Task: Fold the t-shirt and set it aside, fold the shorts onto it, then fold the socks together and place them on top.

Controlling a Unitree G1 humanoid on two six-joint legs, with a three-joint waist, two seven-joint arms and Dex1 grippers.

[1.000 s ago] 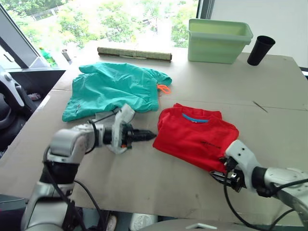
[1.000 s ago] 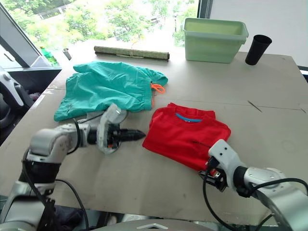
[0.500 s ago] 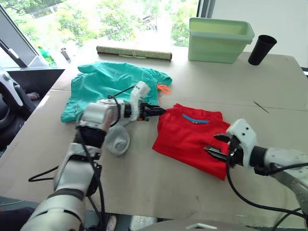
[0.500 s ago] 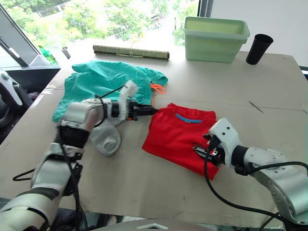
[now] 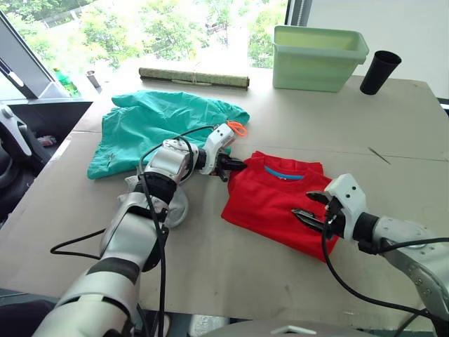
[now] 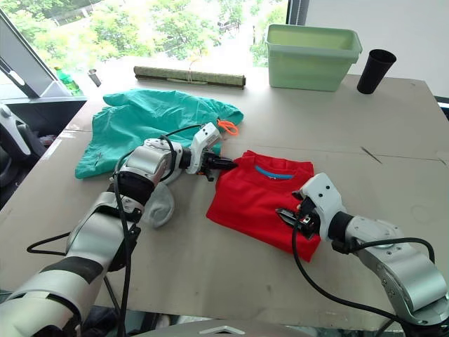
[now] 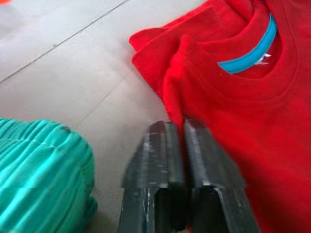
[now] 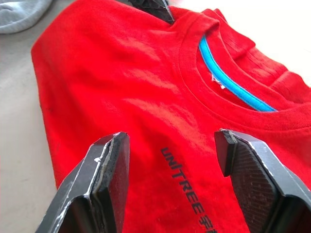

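Two tools: left tool (image 7: 181, 127) pinches t-shirt (image 5: 280, 200) edge, collar pointing away; right tool (image 8: 170, 145) gapes.

A brown table (image 5: 295, 126) carries the folded red t-shirt (image 5: 280, 200) near the front, with teal shorts (image 5: 165, 126) spread behind it to the left and grey socks (image 5: 174, 207) just left of the shirt. Along the far edge lie a rolled mat (image 5: 194, 76), a pale green bin (image 5: 319, 57) and a black cup (image 5: 379, 72).
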